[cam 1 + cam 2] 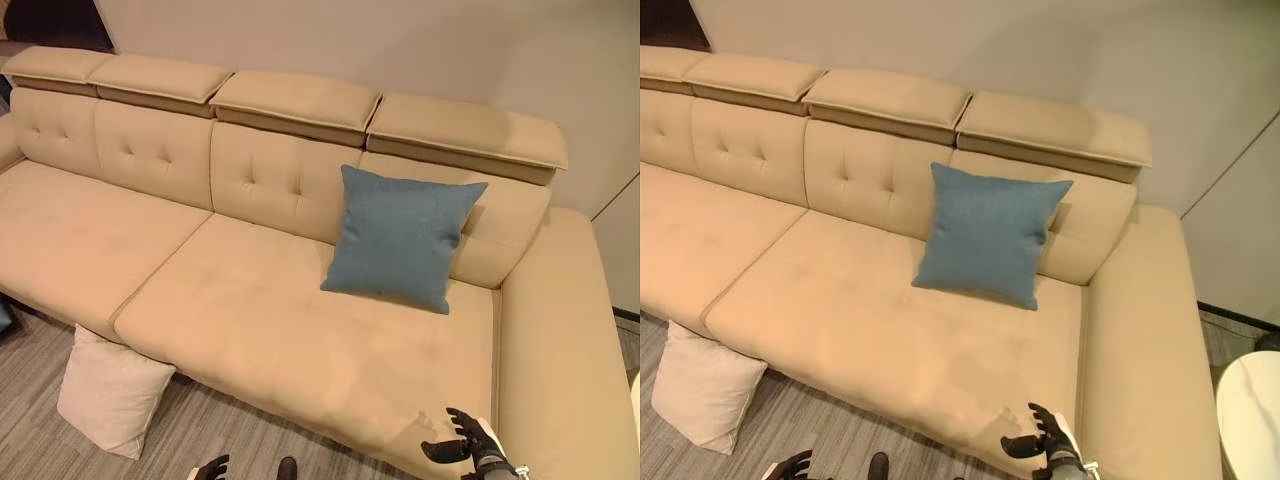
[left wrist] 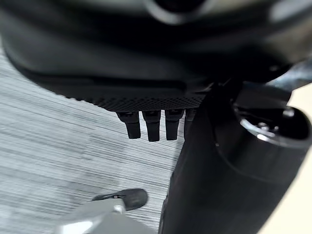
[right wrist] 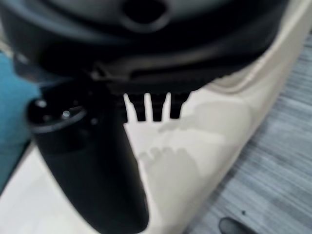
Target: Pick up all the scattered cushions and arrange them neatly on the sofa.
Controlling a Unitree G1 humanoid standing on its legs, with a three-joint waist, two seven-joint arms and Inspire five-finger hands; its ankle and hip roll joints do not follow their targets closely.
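Blue cushion leans upright on beige sofa.

Head stereo pair looking down on sofa, wrist cameras close along each hand, right one sharing sofa seat

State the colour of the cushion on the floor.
The floor cushion is cream-white, clearest in the left eye view.

Living room: beige sofa, cushions, carpet
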